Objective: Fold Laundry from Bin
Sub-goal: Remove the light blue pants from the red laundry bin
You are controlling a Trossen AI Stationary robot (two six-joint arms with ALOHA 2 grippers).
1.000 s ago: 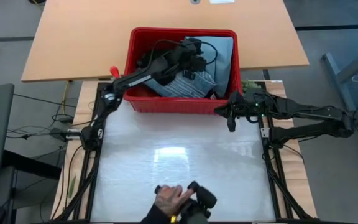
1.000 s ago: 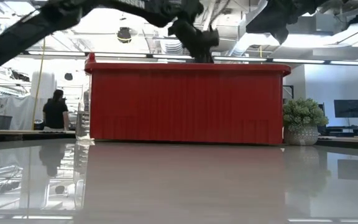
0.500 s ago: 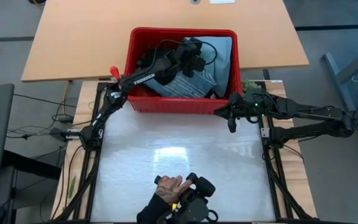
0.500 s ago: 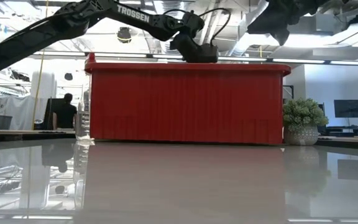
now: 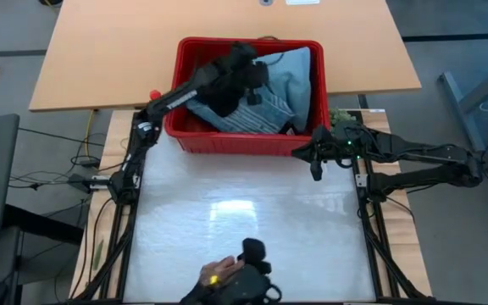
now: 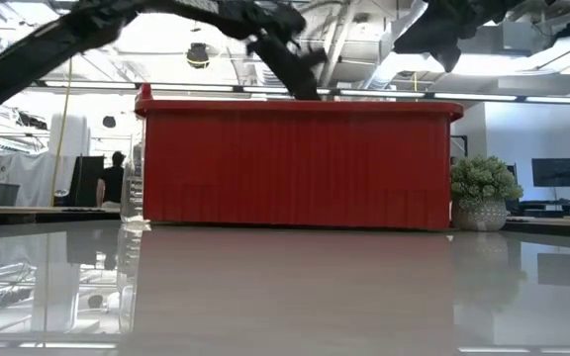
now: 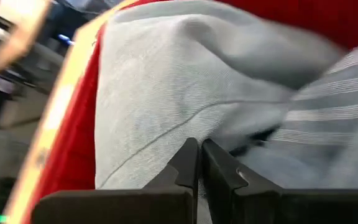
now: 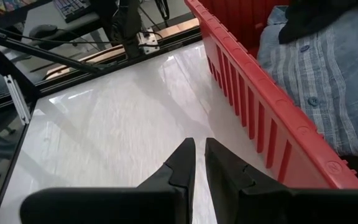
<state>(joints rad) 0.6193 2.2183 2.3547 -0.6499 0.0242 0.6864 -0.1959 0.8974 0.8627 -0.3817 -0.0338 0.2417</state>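
Note:
The red bin [image 5: 248, 146] stands at the table's far edge, also seen in the low view [image 6: 295, 163]. Laundry lies piled in it: a light blue-grey garment [image 5: 291, 72], a blue-white striped one [image 5: 257, 114] and black cloth [image 5: 302, 127]. My left gripper [image 5: 246, 76] reaches into the bin from the left, shut at the light blue-grey garment [image 7: 166, 93]. My right gripper [image 5: 314, 165] hovers over the white table beside the bin's near right corner, fingers [image 8: 199, 149] close together with nothing between them. My left gripper has its shut fingertips on a fold of the light blue-grey garment [image 7: 194, 134], coming from above and slanting in from the bin's left. The fingers themselves hide how much cloth sits between them. The rest of the garment lies on the pile in the bin.
A person's hand holds a black device [image 5: 235, 275] at the table's near edge. A small green plant [image 5: 341, 119] stands by the bin's right corner, close to my right arm. The white tabletop [image 5: 244, 212] lies between bin and hand; a wooden table [image 5: 108, 59] stands beyond.
My left gripper has shut inside the bin. The person's hand at the near edge has shifted slightly.

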